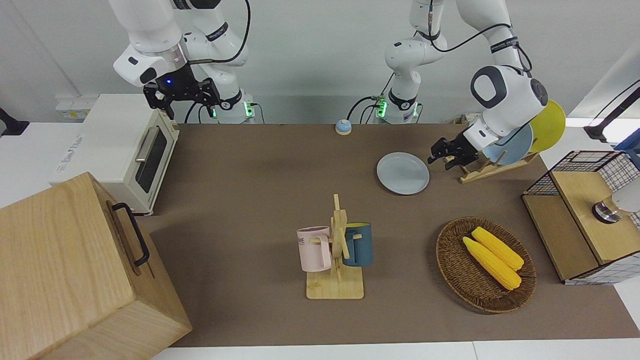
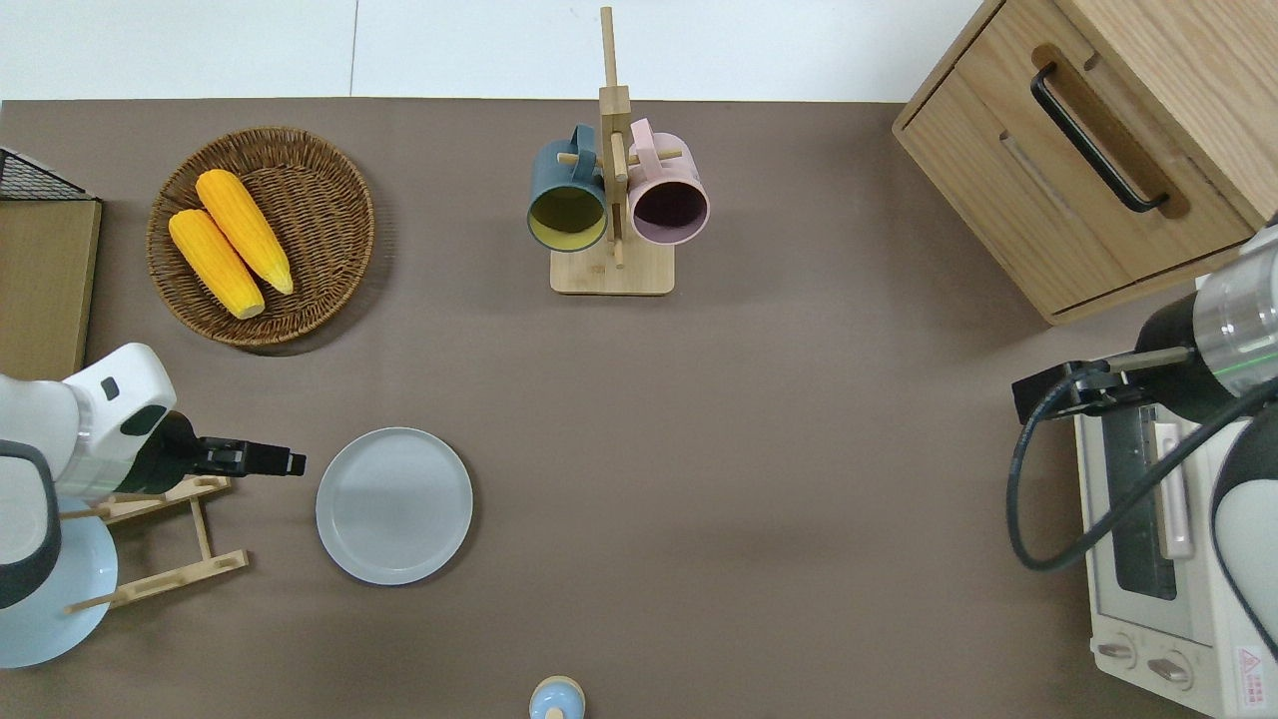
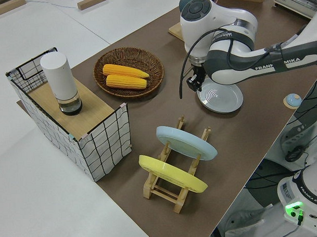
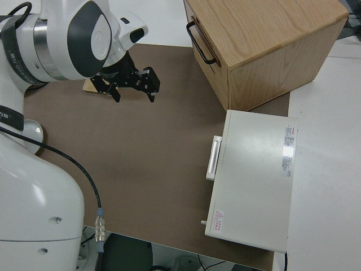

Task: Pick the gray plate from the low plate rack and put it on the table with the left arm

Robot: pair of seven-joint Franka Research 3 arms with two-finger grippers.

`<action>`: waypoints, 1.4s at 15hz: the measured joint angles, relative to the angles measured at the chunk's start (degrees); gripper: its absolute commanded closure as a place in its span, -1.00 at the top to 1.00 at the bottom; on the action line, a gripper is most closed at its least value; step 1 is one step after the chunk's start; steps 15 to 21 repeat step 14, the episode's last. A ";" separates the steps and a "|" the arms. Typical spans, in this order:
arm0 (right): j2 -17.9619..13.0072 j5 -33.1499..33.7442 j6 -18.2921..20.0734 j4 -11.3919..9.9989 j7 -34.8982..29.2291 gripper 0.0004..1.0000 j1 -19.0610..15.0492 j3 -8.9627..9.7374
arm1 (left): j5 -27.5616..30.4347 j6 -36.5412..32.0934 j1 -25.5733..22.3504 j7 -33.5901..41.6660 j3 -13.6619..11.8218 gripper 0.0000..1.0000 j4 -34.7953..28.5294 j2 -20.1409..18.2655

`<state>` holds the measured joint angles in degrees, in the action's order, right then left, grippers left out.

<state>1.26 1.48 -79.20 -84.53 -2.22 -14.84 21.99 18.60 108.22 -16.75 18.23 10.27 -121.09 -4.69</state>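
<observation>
The left gripper (image 2: 292,462) hovers empty near the table's left-arm end, fingers seemingly parted; the right arm is parked.

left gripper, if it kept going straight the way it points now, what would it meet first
Probably the gray plate. In the overhead view the left gripper points toward the right arm's end of the table, with the plate's rim just ahead. It may pass over the rim; its height is unclear.

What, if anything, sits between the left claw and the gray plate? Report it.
Nothing visible does. The gray plate lies flat on the table, out of the low plate rack. The left claw is beside it, with only bare mat between. The right arm is parked.
</observation>
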 measured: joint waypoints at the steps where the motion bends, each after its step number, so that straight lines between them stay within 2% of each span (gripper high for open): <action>1: 0.00 0.00 0.00 0.00 0.00 0.97 0.00 0.00 | -2.62 -3.26 0.06 -3.81 0.35 0.96 4.02 -0.46; 4: 0.00 0.00 0.00 0.00 0.00 0.97 0.00 0.00 | -6.77 -7.75 0.87 -10.95 1.12 0.97 11.48 -0.82; 10: 0.00 0.00 0.00 0.00 0.00 0.97 0.00 0.00 | -14.98 -15.73 1.36 -12.36 4.22 0.98 22.67 -0.70; 21: 0.00 0.00 0.00 0.00 0.00 0.97 0.00 0.00 | -15.80 -16.07 1.36 -12.36 4.80 0.98 24.11 -0.59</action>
